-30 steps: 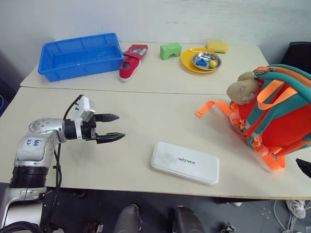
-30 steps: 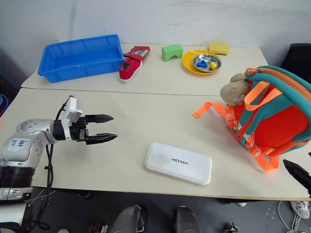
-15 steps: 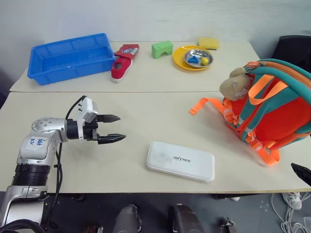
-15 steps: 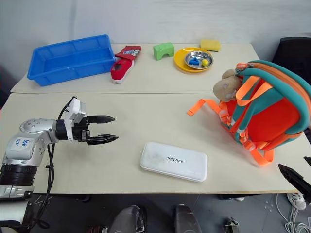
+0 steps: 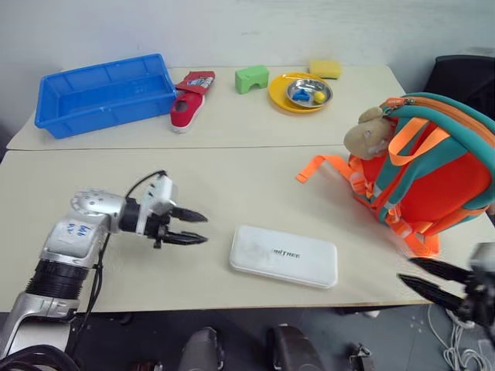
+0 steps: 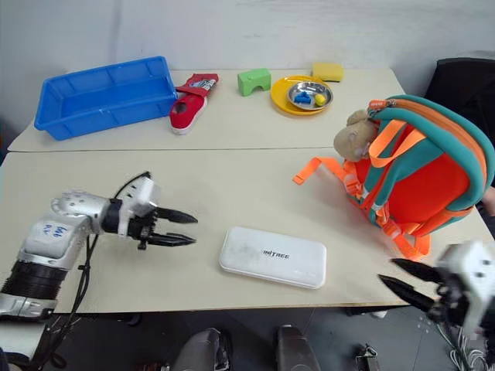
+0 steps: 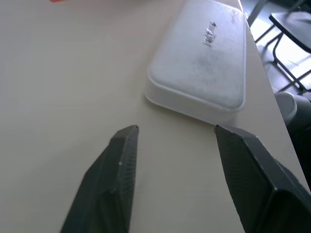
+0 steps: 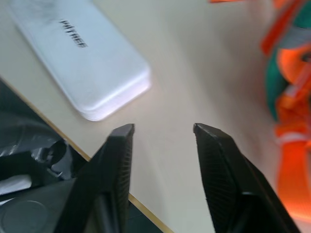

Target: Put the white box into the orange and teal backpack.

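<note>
**White box lies flat at the worktop's near edge, both sets of fingers parted and empty**

The flat white rectangular box (image 5: 284, 256) with rounded corners and small dark lettering lies on the pale beige worktop (image 5: 232, 185), close to its near edge and roughly in the middle. Nothing touches it.

The left gripper (image 5: 197, 228) hovers just above the worktop to the left of the box, pointing at its short end. Its two black fingers (image 7: 121, 160) stand apart with a clear gap between them and hold nothing; in the left wrist view the box's nearest corner lies just beyond the tips, not between them.

The right gripper (image 6: 404, 278) sits at the near right corner of the worktop, pointing toward the box's other end. Its fingers (image 8: 119, 155) are likewise parted and empty, and the box is near but apart from them.

The small orange backpack with teal trim (image 5: 429, 174) stands upright on the right side of the worktop, well apart from the box. Orange webbing straps (image 5: 329, 166) trail from it onto the worktop, and a tan plush hamster charm (image 5: 367, 135) hangs at its upper left.

On the far half of the worktop stand a blue plastic bin (image 5: 104, 93), a red and white shoe (image 5: 188, 108), a green block (image 5: 253, 78), a yellow plate (image 5: 290, 97) holding a small metal bowl (image 5: 308, 93), and a yellow sponge (image 5: 324, 68).
</note>
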